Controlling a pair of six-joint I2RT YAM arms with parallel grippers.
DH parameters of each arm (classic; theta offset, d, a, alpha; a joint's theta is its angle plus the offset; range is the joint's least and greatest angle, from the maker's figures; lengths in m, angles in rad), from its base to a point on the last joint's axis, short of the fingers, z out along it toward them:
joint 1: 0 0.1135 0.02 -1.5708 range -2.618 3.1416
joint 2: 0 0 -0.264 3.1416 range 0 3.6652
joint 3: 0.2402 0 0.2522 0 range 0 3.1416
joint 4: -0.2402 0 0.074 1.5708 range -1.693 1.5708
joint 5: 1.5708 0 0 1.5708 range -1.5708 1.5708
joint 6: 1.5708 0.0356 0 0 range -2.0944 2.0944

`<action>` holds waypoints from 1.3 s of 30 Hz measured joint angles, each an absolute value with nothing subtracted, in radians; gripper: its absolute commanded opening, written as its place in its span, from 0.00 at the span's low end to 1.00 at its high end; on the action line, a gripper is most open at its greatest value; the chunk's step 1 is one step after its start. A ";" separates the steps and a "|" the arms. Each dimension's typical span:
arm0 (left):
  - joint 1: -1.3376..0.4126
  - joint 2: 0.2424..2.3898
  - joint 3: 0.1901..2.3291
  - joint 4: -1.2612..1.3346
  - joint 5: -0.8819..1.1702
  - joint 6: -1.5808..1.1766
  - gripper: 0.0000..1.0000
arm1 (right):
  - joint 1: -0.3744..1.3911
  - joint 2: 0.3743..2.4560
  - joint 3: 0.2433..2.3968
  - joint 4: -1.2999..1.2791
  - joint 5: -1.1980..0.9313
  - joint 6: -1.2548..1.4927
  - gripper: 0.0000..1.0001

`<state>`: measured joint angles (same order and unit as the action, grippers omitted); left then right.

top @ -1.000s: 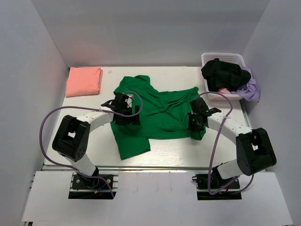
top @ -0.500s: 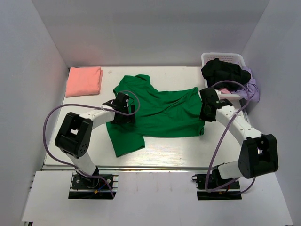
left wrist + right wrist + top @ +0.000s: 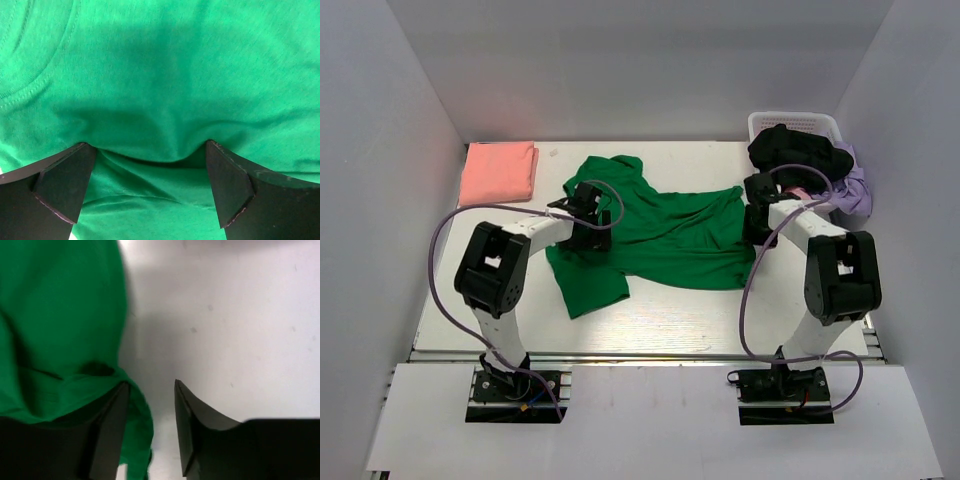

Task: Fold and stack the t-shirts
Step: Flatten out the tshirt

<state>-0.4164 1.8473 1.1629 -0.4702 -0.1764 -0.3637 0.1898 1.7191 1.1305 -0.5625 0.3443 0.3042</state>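
The green t-shirt (image 3: 665, 235) lies spread and wrinkled across the middle of the table (image 3: 660, 320), one sleeve hanging towards the front left. A salmon-pink t-shirt (image 3: 500, 172) rests folded at the back left corner. My left gripper (image 3: 588, 232) presses down on the green t-shirt's left part. In the left wrist view it (image 3: 148, 152) stands wide open, green cloth (image 3: 165, 75) sagging between the fingers with nothing pinched. My right gripper (image 3: 756, 228) is at the shirt's right edge. In the right wrist view its jaws (image 3: 150, 387) are parted, green cloth (image 3: 60, 315) draped against the left finger (image 3: 112, 425).
A white basket (image 3: 800, 124) at the back right holds dark clothes (image 3: 798, 158), and a purple cloth (image 3: 855, 190) spills over its side. White walls close in the left, back and right. Bare white table (image 3: 225, 315) shows right of the shirt.
My right gripper has dragged the shirt's right edge towards the back right, then parted its jaws. The left gripper has drifted back over the shirt, and the cloth now lies flatter.
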 measured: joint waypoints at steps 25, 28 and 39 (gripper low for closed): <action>-0.423 1.317 0.771 -0.689 -0.126 -0.582 1.00 | 0.187 1.277 0.788 -0.542 0.002 0.296 0.89; -0.424 1.320 0.733 -0.699 -0.115 -0.603 1.00 | 0.187 1.296 0.773 -0.512 0.000 0.314 0.76; -0.424 1.314 0.643 -0.595 -0.088 -0.648 0.85 | 0.186 1.349 0.739 -0.466 0.072 0.387 0.26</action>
<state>-0.4240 1.3144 0.6430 -0.5945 -0.0875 -0.6476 0.1864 1.3487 0.7395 -0.4656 0.0715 0.3866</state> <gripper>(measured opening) 0.890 0.328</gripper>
